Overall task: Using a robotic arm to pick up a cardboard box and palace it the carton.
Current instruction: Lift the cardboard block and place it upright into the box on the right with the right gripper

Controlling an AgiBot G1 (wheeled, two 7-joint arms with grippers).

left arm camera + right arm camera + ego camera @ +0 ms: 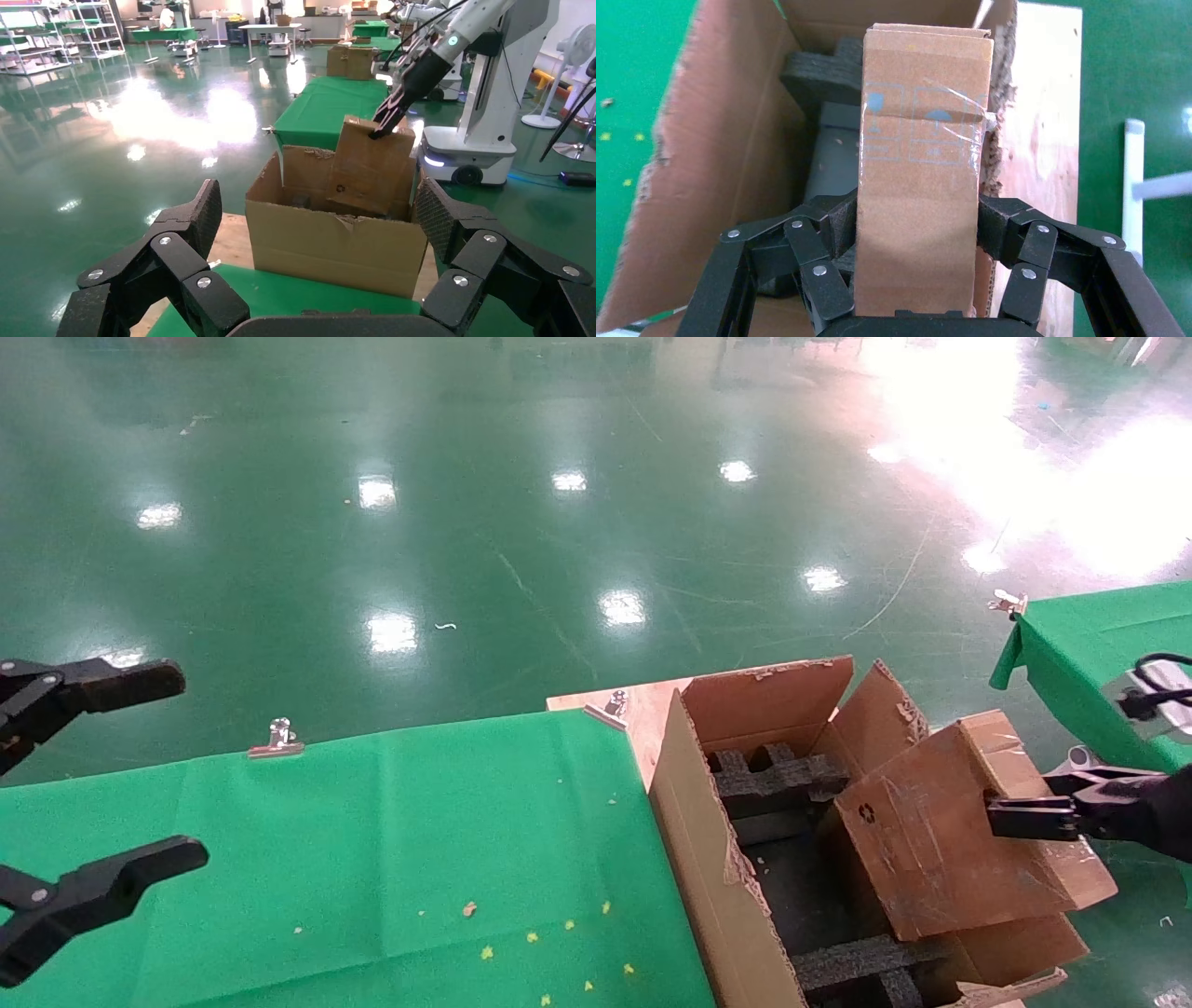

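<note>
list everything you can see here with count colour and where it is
cardboard box: 1, brown with clear tape and a recycling mark, held tilted over the open carton
carton: 1, brown with ragged flaps, open, beside the green-covered table
foam blocks: several, black, inside the carton
wooden board: 1, pale, under the carton
green cloth: 1 large, on the near table, dotted with small crumbs; another at the far right
metal clips: 3 seen, silver, on cloth edges
floor: glossy green, all around
left gripper: 1, black, open, over the left end of the cloth, holding nothing
right gripper: 1, black, shut on the cardboard box above the carton
</note>
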